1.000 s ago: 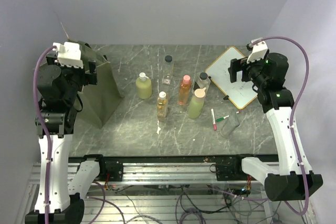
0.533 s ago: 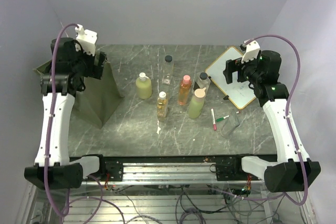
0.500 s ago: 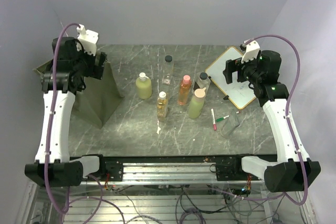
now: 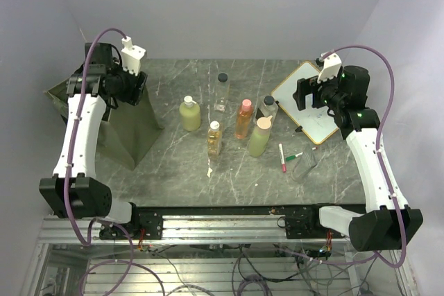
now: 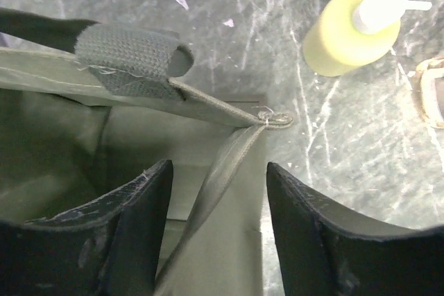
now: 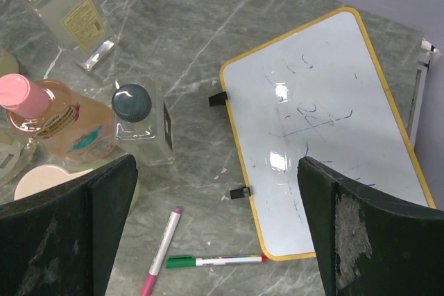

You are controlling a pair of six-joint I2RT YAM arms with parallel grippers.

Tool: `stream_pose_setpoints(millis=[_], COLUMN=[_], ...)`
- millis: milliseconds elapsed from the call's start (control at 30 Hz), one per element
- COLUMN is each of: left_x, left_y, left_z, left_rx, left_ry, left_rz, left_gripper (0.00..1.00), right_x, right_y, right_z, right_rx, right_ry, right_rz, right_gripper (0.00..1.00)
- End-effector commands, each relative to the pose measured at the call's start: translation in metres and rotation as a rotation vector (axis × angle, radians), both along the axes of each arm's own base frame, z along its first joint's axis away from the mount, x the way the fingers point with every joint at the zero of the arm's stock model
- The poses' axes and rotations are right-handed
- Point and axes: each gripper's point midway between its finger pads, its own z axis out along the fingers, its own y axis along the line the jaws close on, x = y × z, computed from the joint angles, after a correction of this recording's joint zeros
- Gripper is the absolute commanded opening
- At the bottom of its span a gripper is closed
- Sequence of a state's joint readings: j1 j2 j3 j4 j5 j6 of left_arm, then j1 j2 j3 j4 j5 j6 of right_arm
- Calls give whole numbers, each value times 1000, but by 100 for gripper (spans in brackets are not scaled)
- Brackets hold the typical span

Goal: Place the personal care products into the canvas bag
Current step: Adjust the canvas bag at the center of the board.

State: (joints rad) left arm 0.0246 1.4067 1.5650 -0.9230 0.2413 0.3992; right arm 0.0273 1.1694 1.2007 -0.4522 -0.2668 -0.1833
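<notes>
Bottles [image 4: 243,118]: six, upright on the counter [image 4: 173,171] to the right of the bag [image 4: 132,133], none inside yet. The yellow bottle [image 5: 350,32] is nearest, just past the bag's corner. Left pincer [image 5: 218,175] hangs over the bag rim, fingers apart, straddling the hem [image 5: 236,147], clamping nothing. Right pincer [image 6: 216,164] is wide apart and empty, beyond the bottles from the bag, by the whiteboard [image 6: 326,129].

Likely step: grip the rim to hold the mouth open. Close on the hem only, clear of the velcro tab [image 5: 128,57], and pull lightly, since limp canvas may fold or tip.

Bag is olive woven canvas with a stitched hem and fuzzy grey velcro. Bottles are smooth plastic; the yellow one is round with a white cap. Counter is grey and marble-veined.
</notes>
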Motion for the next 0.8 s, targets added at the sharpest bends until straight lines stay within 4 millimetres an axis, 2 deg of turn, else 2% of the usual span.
stream_pose_setpoints(millis=[0,133,233,567,767], left_x=[-6,-12,-21,-63,-90], left_y=[-16,-25,-38,-74,-95], left_z=[-1,-3,-4,-10,-12], left_rx=[-85,-161,-205,-39,-7], left_ry=[63,79,89,145,171], left_rz=[-27,10,-47,-375,-596], left_gripper=[62,47,35,8,7], right_x=[2,0,0,-1,1], right_y=[-3,-5,-5,-4,-1], right_z=[7,5,3,1,-1], right_rx=[6,15,18,23,32], right_ry=[-36,-31,-23,-16,-2], right_rz=[-12,-16,-11,-2,14], right_gripper=[100,100,100,100,100])
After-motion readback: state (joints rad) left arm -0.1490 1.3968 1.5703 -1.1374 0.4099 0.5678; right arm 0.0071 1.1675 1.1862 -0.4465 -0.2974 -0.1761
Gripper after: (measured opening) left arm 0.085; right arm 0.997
